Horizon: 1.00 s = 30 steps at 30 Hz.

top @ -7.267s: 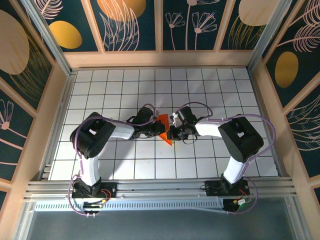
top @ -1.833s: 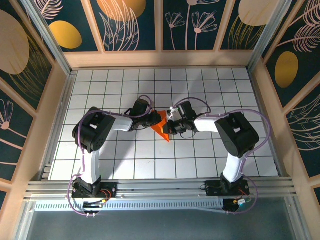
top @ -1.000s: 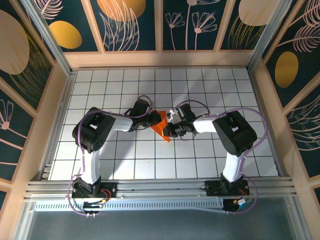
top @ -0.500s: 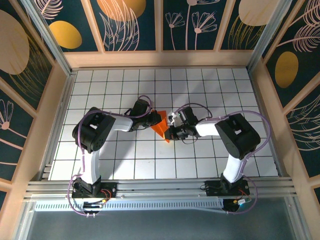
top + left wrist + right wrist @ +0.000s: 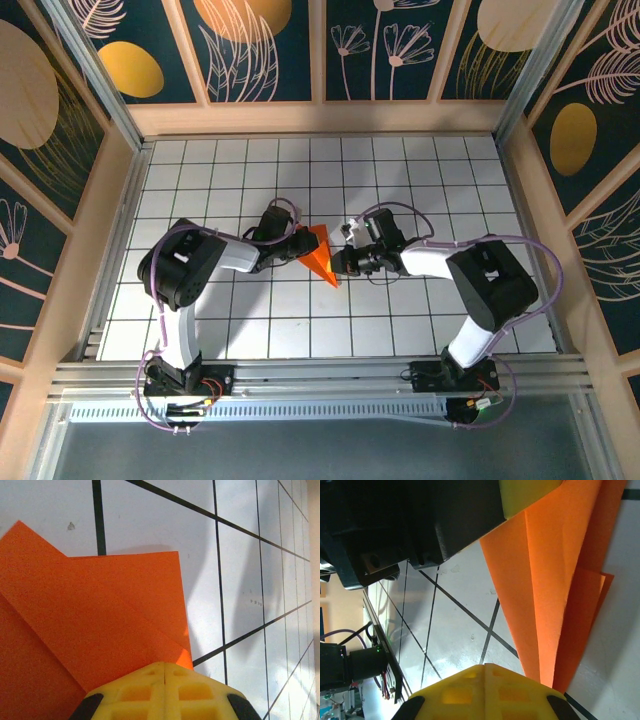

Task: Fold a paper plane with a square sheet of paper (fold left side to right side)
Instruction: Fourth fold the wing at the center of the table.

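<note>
Paper plane [image 5: 320,258] lies between closed left gripper [image 5: 302,247] and right gripper [image 5: 339,265]

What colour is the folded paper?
The folded paper is plain bright orange, clearest in the left wrist view.

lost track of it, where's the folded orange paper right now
Top view: the folded bright orange paper lies mid-table on the white grid, between the left claw and the right claw.

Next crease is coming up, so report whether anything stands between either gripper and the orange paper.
Nothing visible does. The left gripper, jaws shut, has its tips right over the folded orange paper. The right gripper, also shut, meets it from the other side.
</note>
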Tool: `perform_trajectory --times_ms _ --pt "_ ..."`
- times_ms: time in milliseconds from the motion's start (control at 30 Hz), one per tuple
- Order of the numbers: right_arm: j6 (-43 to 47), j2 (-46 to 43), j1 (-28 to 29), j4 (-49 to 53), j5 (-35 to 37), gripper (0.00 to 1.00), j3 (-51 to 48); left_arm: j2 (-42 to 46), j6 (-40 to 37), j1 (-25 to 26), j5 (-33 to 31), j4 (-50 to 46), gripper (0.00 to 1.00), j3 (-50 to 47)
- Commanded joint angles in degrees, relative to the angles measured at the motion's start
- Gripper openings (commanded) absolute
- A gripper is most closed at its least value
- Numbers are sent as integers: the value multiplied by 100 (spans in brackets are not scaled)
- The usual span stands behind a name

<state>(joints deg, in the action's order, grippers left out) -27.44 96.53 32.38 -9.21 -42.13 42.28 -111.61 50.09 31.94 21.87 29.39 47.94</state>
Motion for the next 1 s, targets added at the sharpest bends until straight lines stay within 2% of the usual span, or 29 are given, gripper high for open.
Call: perform_trajectory --times_ms 0,233,433,967 --pt "-167 266 101 -177 -94 0 135 -53 81 5 -110 -390 0 -238" --pt "-384 679 260 -302 80 0 248 -97 90 5 -117 -330 0 -268" --pt "-376 753 281 89 315 0 181 -104 124 5 -199 -398 0 -259" --pt "-568 -46 371 188 258 0 -871 -80 225 11 -119 -298 0 -250"
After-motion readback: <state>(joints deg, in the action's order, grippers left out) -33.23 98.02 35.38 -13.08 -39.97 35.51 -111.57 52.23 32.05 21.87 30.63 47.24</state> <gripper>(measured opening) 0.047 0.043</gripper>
